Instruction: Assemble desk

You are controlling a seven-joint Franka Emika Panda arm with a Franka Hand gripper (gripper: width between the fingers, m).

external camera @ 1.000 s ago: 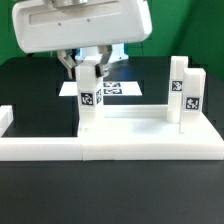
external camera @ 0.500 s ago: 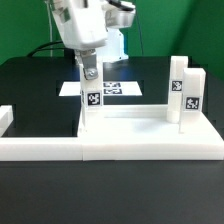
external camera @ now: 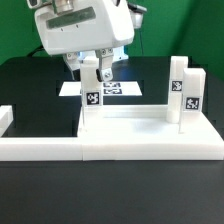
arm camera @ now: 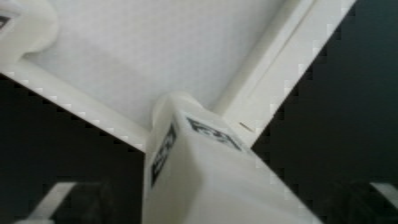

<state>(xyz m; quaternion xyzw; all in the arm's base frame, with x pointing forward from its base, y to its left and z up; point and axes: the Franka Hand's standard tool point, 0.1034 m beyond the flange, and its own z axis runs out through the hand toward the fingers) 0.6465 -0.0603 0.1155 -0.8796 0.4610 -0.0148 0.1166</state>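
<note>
Black bench (external camera: 30, 110) fills the scene, with a plain green backdrop behind it. On it sits the desk top (external camera: 150, 135), a shallow white tray lying with its hollow upward, toward the exterior view's right. The top's near rim runs flush with a long low white rail (external camera: 40, 148) that continues to the exterior view's left and ends in a short raised block.

Inside the tray stand four legs that can be made out. One leg (external camera: 89, 105) is upright at the corner on the exterior view's left, its tag facing the camera. Two more legs (external camera: 178, 92) stand upright at the far and near corners on the exterior view's right, apart in depth; the second (external camera: 192, 95) is a little nearer the edge. A fourth leg shows at the wrist view's upper left. Otherwise the floor of the tray is bare.

Behind the top, the marker board (external camera: 120, 89) lies flat on the bench, partly hidden by the left leg and the arm.

The tool (external camera: 92, 72) hangs straight above the left leg, its fingers (external camera: 103, 70) apart on either side of the leg's upper end, not clamped on it. Whether they brush the leg cannot be told. In the wrist view the same leg (arm camera: 205, 175) rises close to the lens from the tray corner, with the rim (arm camera: 276, 70) running away from it and the tray floor pale beyond.
</note>
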